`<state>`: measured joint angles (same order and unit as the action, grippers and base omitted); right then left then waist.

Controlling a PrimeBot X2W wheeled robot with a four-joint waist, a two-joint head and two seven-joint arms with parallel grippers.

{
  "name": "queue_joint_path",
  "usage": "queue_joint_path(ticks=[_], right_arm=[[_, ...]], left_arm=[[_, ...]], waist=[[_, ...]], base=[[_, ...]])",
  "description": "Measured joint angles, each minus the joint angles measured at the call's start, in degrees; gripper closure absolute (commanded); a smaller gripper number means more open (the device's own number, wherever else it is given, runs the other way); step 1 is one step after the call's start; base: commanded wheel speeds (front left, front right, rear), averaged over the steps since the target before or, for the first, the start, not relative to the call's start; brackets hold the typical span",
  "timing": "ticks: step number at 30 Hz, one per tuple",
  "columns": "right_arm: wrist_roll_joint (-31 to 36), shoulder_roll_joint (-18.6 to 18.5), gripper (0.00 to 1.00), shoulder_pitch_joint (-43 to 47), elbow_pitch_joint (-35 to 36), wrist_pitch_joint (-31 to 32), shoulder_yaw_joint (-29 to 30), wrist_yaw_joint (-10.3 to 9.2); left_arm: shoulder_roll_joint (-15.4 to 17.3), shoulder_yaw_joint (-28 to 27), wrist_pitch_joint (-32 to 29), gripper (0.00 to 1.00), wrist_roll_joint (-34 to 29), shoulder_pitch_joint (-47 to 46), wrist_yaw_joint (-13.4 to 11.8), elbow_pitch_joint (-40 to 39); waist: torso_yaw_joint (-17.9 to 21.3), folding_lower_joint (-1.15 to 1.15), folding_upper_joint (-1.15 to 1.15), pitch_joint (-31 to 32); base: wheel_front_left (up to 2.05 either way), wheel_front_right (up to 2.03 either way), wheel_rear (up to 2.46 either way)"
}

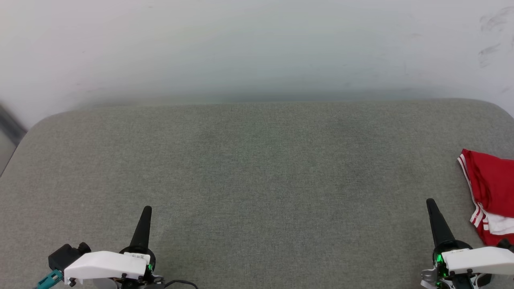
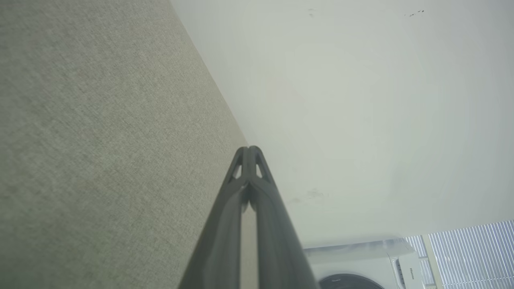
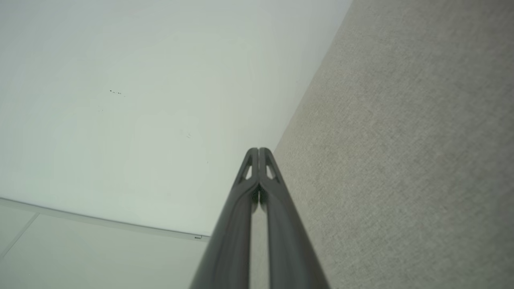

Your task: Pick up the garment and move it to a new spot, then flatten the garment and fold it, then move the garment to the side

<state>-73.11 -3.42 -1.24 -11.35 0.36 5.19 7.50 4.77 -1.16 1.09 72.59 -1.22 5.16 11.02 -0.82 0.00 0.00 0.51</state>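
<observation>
The garment (image 1: 492,188), red with red-and-white striped trim and a white patch, lies bunched at the right edge of the grey fabric surface (image 1: 257,168), partly cut off by the frame. My right gripper (image 1: 430,202) is shut and empty at the lower right, just left of the garment and apart from it. My left gripper (image 1: 147,209) is shut and empty at the lower left, far from the garment. In the left wrist view my left gripper (image 2: 249,149) has its fingertips pressed together; in the right wrist view my right gripper (image 3: 258,150) stands the same way.
A pale wall (image 1: 257,48) runs along the back edge of the grey surface. A white washing machine (image 2: 361,265) and window blinds (image 2: 474,253) show in the left wrist view. The surface rounds off at its far left corner (image 1: 40,124).
</observation>
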Motion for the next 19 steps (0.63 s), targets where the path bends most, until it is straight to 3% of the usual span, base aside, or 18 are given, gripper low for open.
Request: queue_joint_path(ticks=[19], right_arm=[[-8.86, 0.00, 1.00, -2.09, -1.22, 2.55, 0.20, 0.00]], left_arm=[[-0.02, -1.31, -2.52, 1.00, 9.68, -1.85, 1.02, 1.31]], waist=[[0.33, 0.00, 0.00, -0.28]], base=[[0.00, 0.00, 0.00]])
